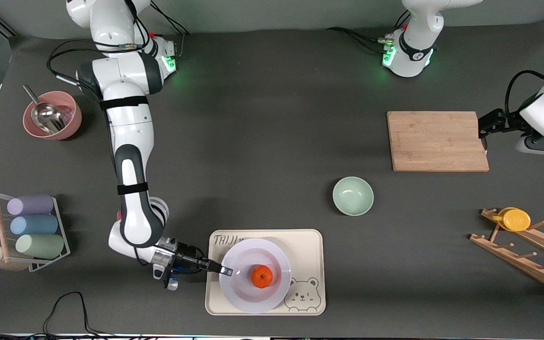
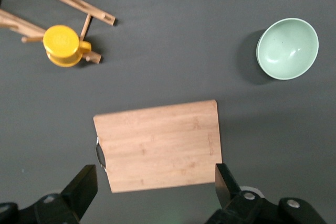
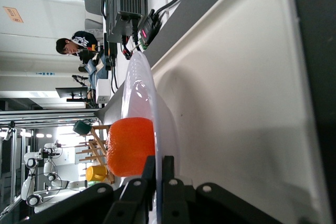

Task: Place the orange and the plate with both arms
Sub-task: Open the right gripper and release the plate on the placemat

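The plate (image 1: 254, 275) is lying on the cream bear tray (image 1: 310, 250), which is being used here as the landmark, and the orange (image 1: 261, 276) is resting in the plate's shallow centre. The plate's rim is being pinched by the right gripper (image 1: 225, 270) at the edge facing the right arm's end of the table; the fingers are clamped on it, one above and one below the rim, as is shown in the right wrist view. The plate appears slightly tipped there, its gripped side raised off the tray, so it is judged that it is being either set down or lifted; which one cannot be told. A grip at the rim is probably being chosen so that the fruit stays clear of the fingers and seated in the hollow.

The left gripper (image 2: 152, 192) is being held spread wide and empty over the wooden cutting board (image 1: 437, 140), well apart from the tray toward the left arm's end; that arm is moving.

The plate is nearly filling the tray's depth, so little margin is left inside the raised lip. Between tray and board, only the mint-green bowl (image 1: 352, 195) is interrupting open table.
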`<control>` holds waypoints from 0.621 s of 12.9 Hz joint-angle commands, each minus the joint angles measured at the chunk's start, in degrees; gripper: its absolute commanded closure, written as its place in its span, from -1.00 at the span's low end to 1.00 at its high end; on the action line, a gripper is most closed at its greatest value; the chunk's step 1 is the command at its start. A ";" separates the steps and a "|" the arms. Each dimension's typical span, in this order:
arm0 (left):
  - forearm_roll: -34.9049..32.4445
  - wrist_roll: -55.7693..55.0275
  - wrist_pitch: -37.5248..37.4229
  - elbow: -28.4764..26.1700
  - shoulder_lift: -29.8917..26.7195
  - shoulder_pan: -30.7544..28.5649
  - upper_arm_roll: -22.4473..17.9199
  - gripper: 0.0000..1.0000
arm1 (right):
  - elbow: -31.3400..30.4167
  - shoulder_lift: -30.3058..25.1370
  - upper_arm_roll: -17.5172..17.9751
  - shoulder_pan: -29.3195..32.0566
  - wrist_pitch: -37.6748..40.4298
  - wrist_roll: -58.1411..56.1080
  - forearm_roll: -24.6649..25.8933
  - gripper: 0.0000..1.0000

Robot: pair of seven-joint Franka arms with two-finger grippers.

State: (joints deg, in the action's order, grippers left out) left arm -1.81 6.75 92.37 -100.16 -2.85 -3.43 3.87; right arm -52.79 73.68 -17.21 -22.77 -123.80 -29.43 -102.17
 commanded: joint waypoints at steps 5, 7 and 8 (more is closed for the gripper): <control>0.84 -3.68 -2.99 3.48 -0.67 0.79 -0.36 -1.00 | 3.31 2.17 2.09 0.36 -2.06 1.74 1.19 1.00; 0.40 -2.72 -2.55 3.83 -0.75 0.71 -0.09 -1.00 | 3.31 2.26 2.00 0.45 -2.06 0.87 1.27 0.66; 0.66 -2.71 -2.72 3.75 -0.93 0.71 -0.09 -1.00 | 3.31 2.26 1.91 0.45 -2.06 0.08 1.36 0.02</control>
State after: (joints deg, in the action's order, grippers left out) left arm -1.22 4.32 90.02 -97.07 -3.53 -3.32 3.99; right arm -52.41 74.50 -15.91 -22.91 -125.42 -29.49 -102.13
